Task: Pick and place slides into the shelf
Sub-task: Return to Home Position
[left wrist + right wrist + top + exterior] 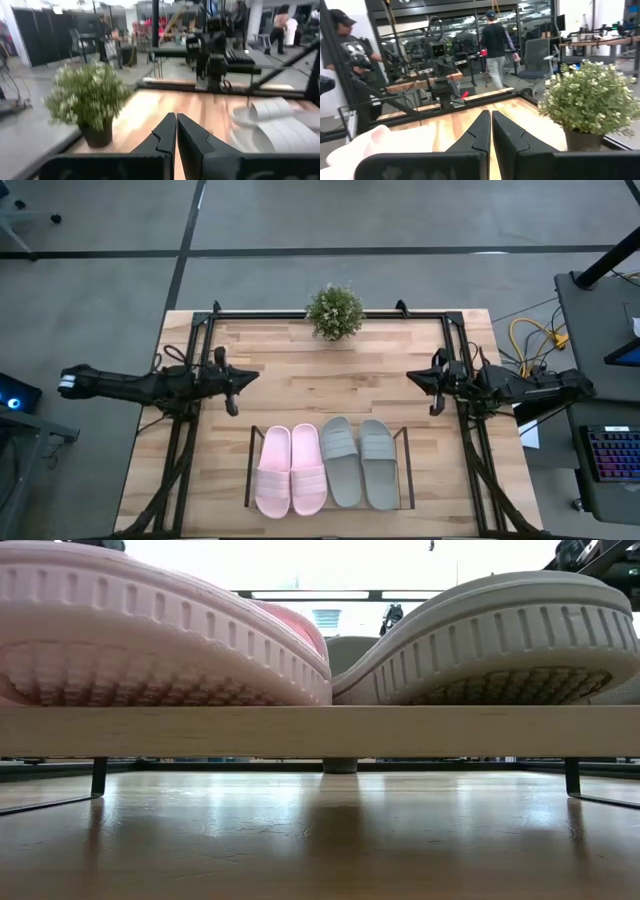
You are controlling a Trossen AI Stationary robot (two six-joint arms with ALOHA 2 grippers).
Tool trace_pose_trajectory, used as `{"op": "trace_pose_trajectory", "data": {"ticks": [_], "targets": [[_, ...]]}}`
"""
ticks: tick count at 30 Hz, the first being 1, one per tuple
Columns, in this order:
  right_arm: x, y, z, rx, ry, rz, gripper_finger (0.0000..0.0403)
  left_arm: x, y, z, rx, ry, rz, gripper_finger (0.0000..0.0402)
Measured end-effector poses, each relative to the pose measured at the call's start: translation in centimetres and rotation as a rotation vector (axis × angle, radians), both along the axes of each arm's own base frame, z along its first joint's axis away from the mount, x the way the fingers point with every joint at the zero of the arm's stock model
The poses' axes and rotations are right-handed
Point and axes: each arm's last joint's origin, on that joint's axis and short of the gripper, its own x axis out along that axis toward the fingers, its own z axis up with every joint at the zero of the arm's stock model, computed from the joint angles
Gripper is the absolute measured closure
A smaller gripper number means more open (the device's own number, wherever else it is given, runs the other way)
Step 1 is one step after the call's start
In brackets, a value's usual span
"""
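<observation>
The left fingers (170, 134) and right fingers (486, 131) are pressed together, holding nothing; only the high view shows all four slides (308, 470) in the shelf (248, 466).

Pink slide (150, 640): filling nine to eleven o'clock, ribbed sole edge right at us, sitting on the shelf.
Grey slide (500, 640): one to three o'clock, tread showing, its edge meeting the pink one's at centre.
Shelf (320, 730): light wood base straight across the middle, black wire legs (98, 777) at eight and four.
Table (320, 840): glossy wood, six o'clock.
</observation>
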Motion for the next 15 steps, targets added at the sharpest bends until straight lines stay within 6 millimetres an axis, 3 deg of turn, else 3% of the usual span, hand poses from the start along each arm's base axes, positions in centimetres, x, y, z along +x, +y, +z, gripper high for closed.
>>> {"op": "trace_pose_trajectory", "data": {"ticks": [7,15], "targets": [[0.1,-0.1,0.1,-0.011,-0.003,-0.027,0.0394,-2.7,0.1,0.3,-0.03,-0.135,-0.032,0.0401],[0.0,0.0,0.3,-0.025,-0.025,0.009,0.0394,-2.6,-0.2,-2.2,-0.04,-0.117,-0.164,0.0402]]}}
